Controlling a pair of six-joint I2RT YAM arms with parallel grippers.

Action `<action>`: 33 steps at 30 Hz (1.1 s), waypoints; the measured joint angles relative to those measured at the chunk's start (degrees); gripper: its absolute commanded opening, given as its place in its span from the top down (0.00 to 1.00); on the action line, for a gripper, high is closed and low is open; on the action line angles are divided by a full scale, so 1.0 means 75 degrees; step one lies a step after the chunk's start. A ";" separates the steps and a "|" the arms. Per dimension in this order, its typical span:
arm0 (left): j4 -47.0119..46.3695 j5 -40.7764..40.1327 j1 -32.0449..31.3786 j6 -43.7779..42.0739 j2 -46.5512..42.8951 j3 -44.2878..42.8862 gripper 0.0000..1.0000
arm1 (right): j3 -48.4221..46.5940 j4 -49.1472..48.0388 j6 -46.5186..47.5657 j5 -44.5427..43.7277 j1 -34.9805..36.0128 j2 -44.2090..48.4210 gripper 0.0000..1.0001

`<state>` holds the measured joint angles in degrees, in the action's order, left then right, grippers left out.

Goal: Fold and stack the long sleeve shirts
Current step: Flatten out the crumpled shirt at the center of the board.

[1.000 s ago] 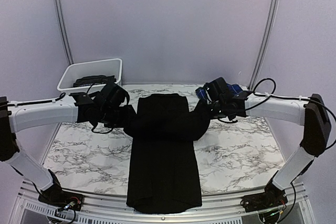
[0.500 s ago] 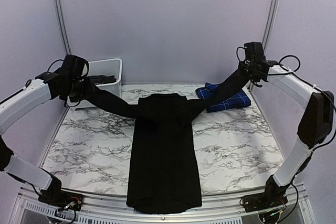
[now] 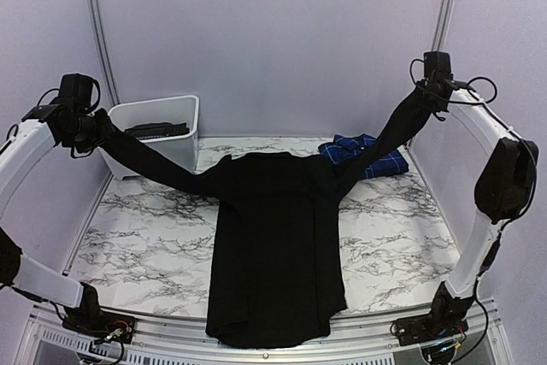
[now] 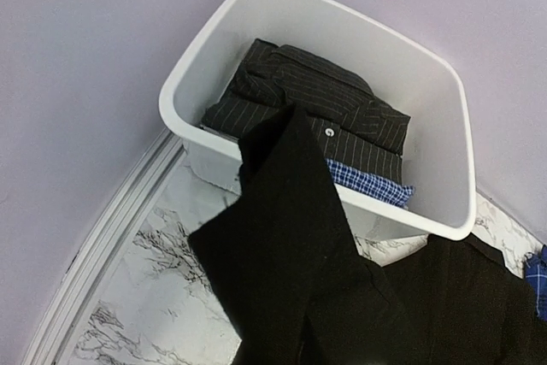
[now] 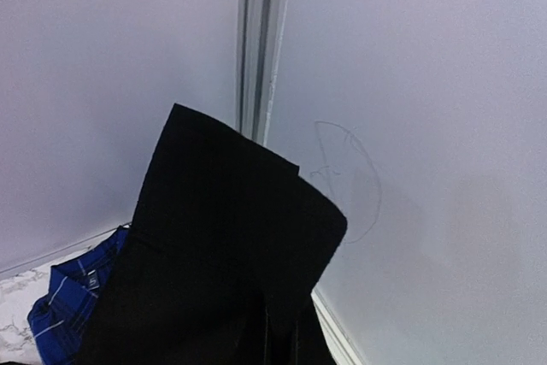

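Both black shirt [image 3: 273,245] sleeves now stretch higher and wider apart.

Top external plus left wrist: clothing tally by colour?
plain black shirt: 1
blue plaid shirt: 1
dark pinstriped garment, in white bin: 1
blue checked garment, in bin: 1
Total: 4

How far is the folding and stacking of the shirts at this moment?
Done: the blue plaid shirt looks folded at the far right. In hand: the black shirt lies flat, its sleeves held up and outward by the left pincer and the right pincer. Left: folding it, then stacking the two.
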<state>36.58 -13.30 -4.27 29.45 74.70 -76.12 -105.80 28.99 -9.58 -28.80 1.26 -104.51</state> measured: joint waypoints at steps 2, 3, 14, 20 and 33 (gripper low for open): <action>0.0052 0.0061 0.0184 -0.0052 0.0047 -0.0221 0.92 | -0.0079 0.0047 0.0032 0.0093 -0.0277 -0.0125 1.00; 0.0082 0.0087 0.0245 -0.0076 0.0070 -0.0318 0.92 | -0.0102 0.0093 0.0052 0.0143 -0.0414 -0.0172 1.00; 0.0391 0.0277 0.0434 -0.0519 0.0746 -0.1597 0.89 | -0.0271 0.0178 0.0236 0.0755 -0.0650 -0.0475 0.95; 0.0560 0.0501 0.0469 -0.0766 0.0991 -0.2057 0.91 | 0.0405 0.0125 0.0277 0.1078 -0.0548 -0.0411 0.62; 0.0154 0.0909 -0.1690 -0.0370 0.0734 0.1250 0.80 | 0.2512 -0.0093 0.0344 0.1291 0.1486 0.0807 0.30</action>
<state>37.74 -6.48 -16.95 26.68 80.20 -66.74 -86.96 28.29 -7.01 -19.11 12.40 -98.45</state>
